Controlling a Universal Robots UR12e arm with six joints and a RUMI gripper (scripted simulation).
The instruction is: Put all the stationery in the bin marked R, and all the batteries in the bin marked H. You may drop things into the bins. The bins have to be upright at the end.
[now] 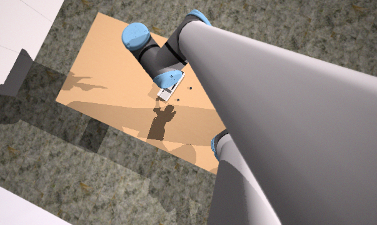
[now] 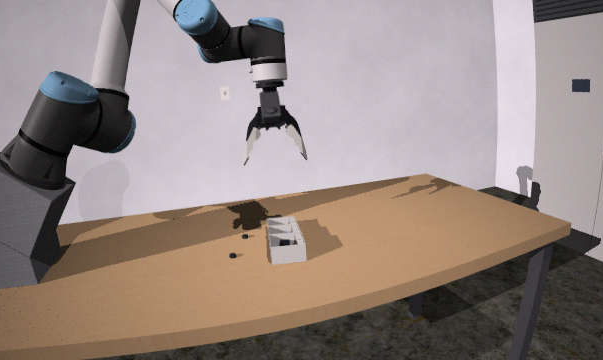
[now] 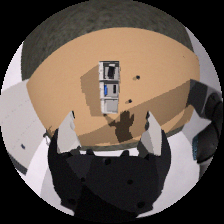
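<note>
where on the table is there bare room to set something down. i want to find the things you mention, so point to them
Most room: in the exterior view, right of the white bins [image 1: 164, 95] [image 2: 288, 254] [image 3: 110, 106], out to the table's [image 1: 91, 56] [image 2: 431, 225] [image 3: 60, 75] far right corner. Crowded: left of the bins, where two small dark items [image 2: 245, 236] [image 3: 138, 77] lie.

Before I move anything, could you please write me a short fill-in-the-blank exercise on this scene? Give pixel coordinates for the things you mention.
1. The black two-jaw gripper with pale fingers [image 2: 275, 161] is ____, not shut.
2. The white rectangular divided box [image 2: 289, 254] [image 3: 102, 96] stands on a wooden ____.
3. Outside the box, the number of small dark objects lying beside it is ____.
4. Inside the box, the middle compartment holds something coloured ____, beside something dark.

Missing words: open; table; two; blue.
</note>
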